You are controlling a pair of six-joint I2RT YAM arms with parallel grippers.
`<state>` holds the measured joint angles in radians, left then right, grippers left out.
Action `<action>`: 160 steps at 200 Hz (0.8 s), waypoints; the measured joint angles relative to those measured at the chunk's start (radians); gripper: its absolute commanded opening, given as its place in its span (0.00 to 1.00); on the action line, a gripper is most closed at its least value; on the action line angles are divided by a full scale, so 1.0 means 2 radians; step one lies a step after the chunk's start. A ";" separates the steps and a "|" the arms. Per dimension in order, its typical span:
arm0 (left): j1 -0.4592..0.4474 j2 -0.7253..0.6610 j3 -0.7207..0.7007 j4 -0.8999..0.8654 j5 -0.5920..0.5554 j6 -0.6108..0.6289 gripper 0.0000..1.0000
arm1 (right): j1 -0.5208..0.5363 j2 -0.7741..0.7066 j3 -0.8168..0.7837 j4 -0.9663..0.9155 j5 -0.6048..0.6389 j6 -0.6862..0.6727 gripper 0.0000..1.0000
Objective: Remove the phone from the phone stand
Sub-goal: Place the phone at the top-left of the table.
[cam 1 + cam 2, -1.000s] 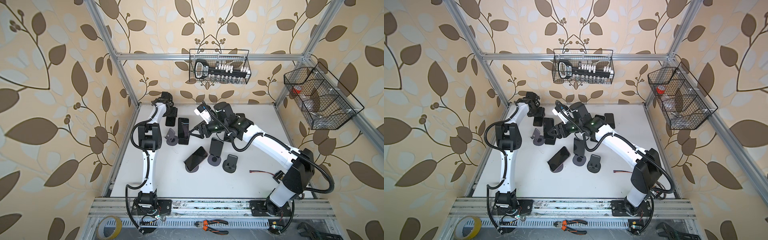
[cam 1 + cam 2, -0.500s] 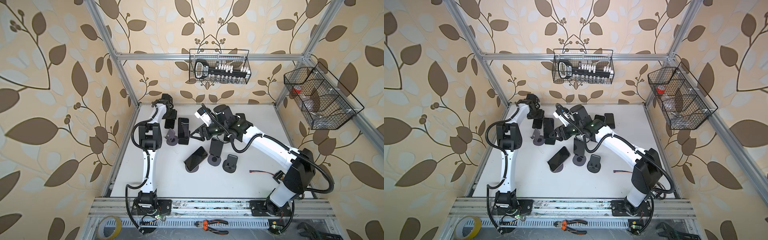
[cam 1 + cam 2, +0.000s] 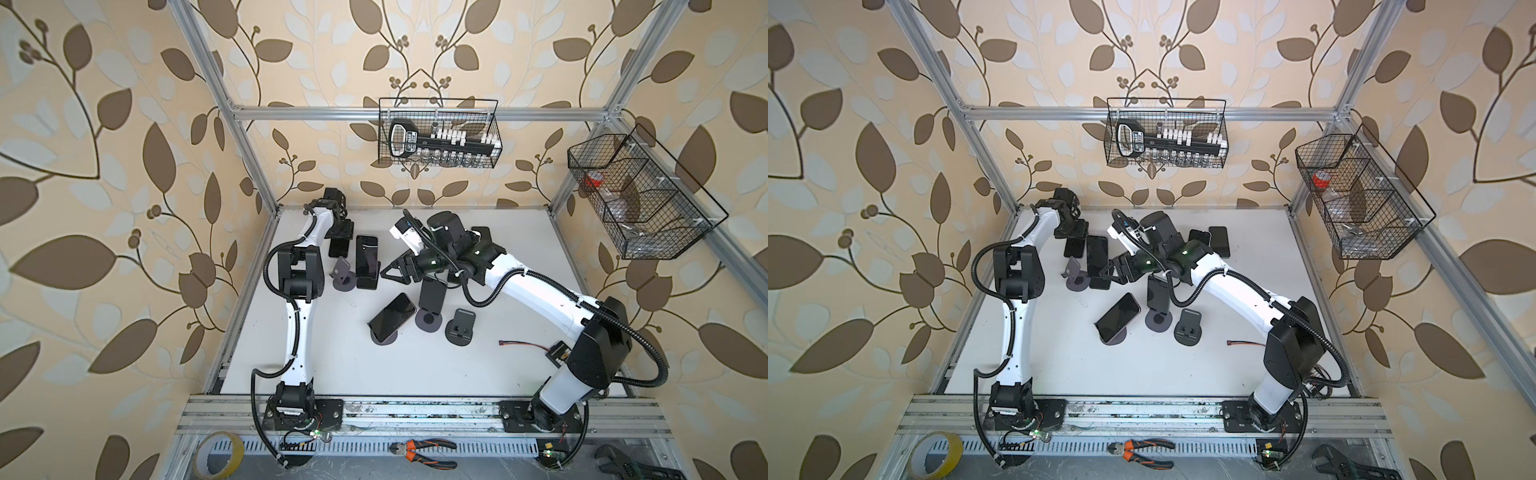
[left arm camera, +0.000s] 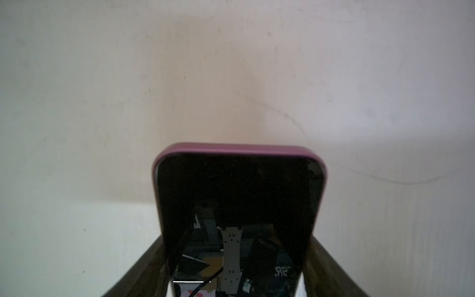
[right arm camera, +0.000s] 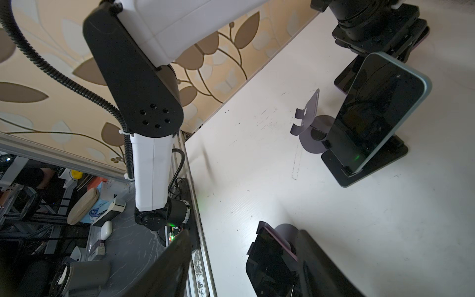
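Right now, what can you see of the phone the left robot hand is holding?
The phone is a flat slab with rounded corners, a dark glossy screen showing reflections, and a purplish-pink case around its rim. The left gripper is shut on it, one dark finger against each long side. It is off the empty purple stand beside it, near the far left corner of the table; whether it touches the table is unclear.
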<state>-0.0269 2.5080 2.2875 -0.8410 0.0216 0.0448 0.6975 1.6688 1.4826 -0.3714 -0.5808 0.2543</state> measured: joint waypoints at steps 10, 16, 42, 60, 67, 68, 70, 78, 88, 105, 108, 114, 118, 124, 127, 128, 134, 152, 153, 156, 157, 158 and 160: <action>0.000 0.000 -0.003 0.000 0.000 0.000 0.24 | 0.000 0.000 0.000 0.000 0.000 0.000 0.66; 0.000 0.000 -0.005 0.000 0.000 0.000 0.30 | 0.000 0.000 0.000 0.000 0.000 0.000 0.66; 0.000 0.000 -0.008 0.000 0.000 0.000 0.41 | 0.000 0.000 -0.002 0.000 0.000 0.000 0.66; 0.000 0.000 -0.008 0.000 0.000 0.000 0.46 | 0.000 0.000 -0.002 0.000 0.000 0.000 0.66; 0.000 0.000 -0.008 0.000 0.000 0.000 0.49 | 0.000 0.000 -0.002 0.000 0.000 0.000 0.66; 0.000 0.000 -0.008 0.000 0.000 0.000 0.49 | 0.000 0.000 -0.002 0.000 0.000 0.000 0.66; 0.000 0.000 -0.008 0.000 0.000 0.000 0.49 | 0.000 0.000 -0.002 0.000 0.000 0.000 0.66; 0.000 0.000 -0.008 0.000 0.000 0.000 0.50 | 0.000 0.000 -0.002 0.000 0.000 0.000 0.66; 0.000 0.000 -0.008 0.000 0.000 0.000 0.51 | 0.000 0.000 -0.002 0.000 0.000 0.000 0.66; 0.000 0.000 -0.008 0.000 0.000 0.000 0.55 | 0.000 0.000 -0.002 0.000 0.000 0.000 0.66; 0.000 0.000 -0.008 0.000 0.000 0.000 0.57 | 0.000 0.000 -0.002 0.000 0.000 0.000 0.66; 0.000 0.000 -0.008 0.000 0.000 0.000 0.60 | 0.000 0.000 -0.002 0.000 0.000 0.000 0.66; 0.000 0.000 -0.008 0.000 0.000 0.000 0.61 | 0.000 0.000 -0.002 0.000 0.000 0.000 0.66; 0.000 0.000 -0.009 0.000 0.000 0.000 0.64 | 0.000 0.000 -0.002 0.000 0.000 0.000 0.66; 0.000 0.000 -0.009 0.000 0.000 0.000 0.65 | 0.000 0.000 -0.002 0.000 0.000 0.000 0.66; 0.000 0.000 -0.009 0.000 0.000 0.000 0.66 | 0.000 0.000 -0.002 0.000 0.000 0.000 0.66; 0.000 0.000 -0.009 0.000 0.000 0.000 0.68 | 0.000 0.000 -0.002 0.000 0.000 0.000 0.66; 0.000 0.000 -0.010 0.000 0.000 0.000 0.70 | 0.000 0.000 -0.002 0.000 0.000 0.002 0.66; 0.000 0.000 -0.010 0.000 0.000 0.000 0.70 | 0.000 0.000 -0.002 0.000 0.000 0.002 0.66; 0.000 0.000 -0.010 0.000 0.000 0.000 0.71 | 0.000 0.000 -0.002 0.000 0.000 0.002 0.66; 0.000 0.000 -0.010 0.000 0.000 0.000 0.71 | 0.000 0.000 -0.002 0.000 0.000 0.002 0.66; 0.000 0.000 -0.010 0.000 0.000 0.000 0.71 | 0.000 0.000 -0.002 0.000 0.000 0.002 0.66; 0.000 0.000 -0.010 0.000 0.000 0.000 0.71 | 0.000 0.000 -0.002 0.000 0.000 0.003 0.66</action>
<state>-0.0269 2.5080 2.2684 -0.8413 0.0219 0.0444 0.6975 1.6688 1.4792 -0.3710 -0.5812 0.2596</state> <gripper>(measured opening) 0.721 0.658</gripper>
